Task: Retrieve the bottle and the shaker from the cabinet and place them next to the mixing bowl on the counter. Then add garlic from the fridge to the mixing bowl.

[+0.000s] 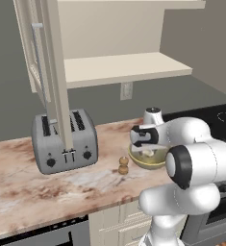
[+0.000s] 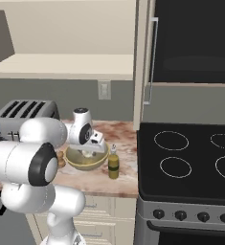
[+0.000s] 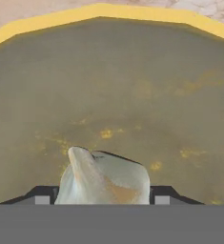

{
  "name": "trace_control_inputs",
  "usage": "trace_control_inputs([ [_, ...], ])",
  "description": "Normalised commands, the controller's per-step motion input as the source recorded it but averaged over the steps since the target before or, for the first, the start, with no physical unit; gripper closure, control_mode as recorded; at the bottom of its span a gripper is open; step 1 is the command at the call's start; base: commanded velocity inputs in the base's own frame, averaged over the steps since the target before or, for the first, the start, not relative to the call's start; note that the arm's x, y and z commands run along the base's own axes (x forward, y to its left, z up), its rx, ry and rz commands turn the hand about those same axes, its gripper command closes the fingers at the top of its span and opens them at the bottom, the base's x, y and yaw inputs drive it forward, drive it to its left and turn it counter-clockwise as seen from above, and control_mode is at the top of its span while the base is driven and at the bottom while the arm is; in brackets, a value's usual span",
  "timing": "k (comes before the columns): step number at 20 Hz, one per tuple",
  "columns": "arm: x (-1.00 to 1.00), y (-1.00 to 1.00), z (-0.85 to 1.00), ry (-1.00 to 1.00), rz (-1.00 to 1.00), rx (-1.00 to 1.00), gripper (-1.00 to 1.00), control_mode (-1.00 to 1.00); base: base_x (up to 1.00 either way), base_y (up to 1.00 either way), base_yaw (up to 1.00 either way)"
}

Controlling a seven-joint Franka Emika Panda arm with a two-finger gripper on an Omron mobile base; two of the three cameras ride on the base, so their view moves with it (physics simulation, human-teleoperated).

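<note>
Left base view: arm folded over counter [image 1: 47, 187], gripper [image 1: 145, 151] pointing down into mixing bowl [image 1: 155, 161], yellow-olive, near counter's front edge. Pale garlic [image 1: 148, 153] at the fingertips, inside the bowl. Small brown shaker [image 1: 123, 165] upright on counter just left of bowl, apart from it. Grey toaster [image 1: 64, 139] further left. Cabinet door [image 1: 49, 72] swung open above it, shelf [image 1: 124, 67] behind. Wall outlet [image 1: 126, 90] under shelf. Stove [image 1: 215, 115] at right.

Right base view: gripper [image 2: 89, 152] over bowl [image 2: 87, 162], wrist tilted down. Bottle [image 2: 113, 162], yellowish w/ pale cap, upright on counter [image 2: 123, 139] just right of bowl, between bowl and stove [image 2: 185, 162]. Shaker partly hidden behind arm here. Toaster [image 2: 25, 112] at left, partly behind arm. Burner rings [image 2: 171, 140] on cooktop, knobs [image 2: 181, 216] along front.

Hand view: looking straight into bowl [image 3: 108, 71], yellow rim across top, mottled olive inside. Garlic [image 3: 104, 178] sits between the two dark fingertips [image 3: 42, 193], one tip each side, both pressed against it. So fingers clamped on garlic, low inside the bowl. Can't tell if garlic touches bowl floor.
</note>
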Motion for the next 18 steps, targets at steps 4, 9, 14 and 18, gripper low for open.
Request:
trace_control_inputs([
  [4, 0.00, 0.00, -0.18, 0.00, 0.00, 0.00, 1.00, -1.00, 0.00, 0.00, 0.00],
  [9, 0.00, 0.00, 0.00, 0.00, 0.00, 0.00, 1.00, -1.00, 0.00, 0.00, 0.00],
  [14, 0.00, 0.00, 0.00, 0.00, 0.00, 0.00, -1.00, -1.00, 0.00, 0.00, 0.00],
  [18, -0.05, -0.01, 0.00, 0.00, -0.01, 0.00, -1.00, -1.00, 0.00, 0.00, 0.00],
])
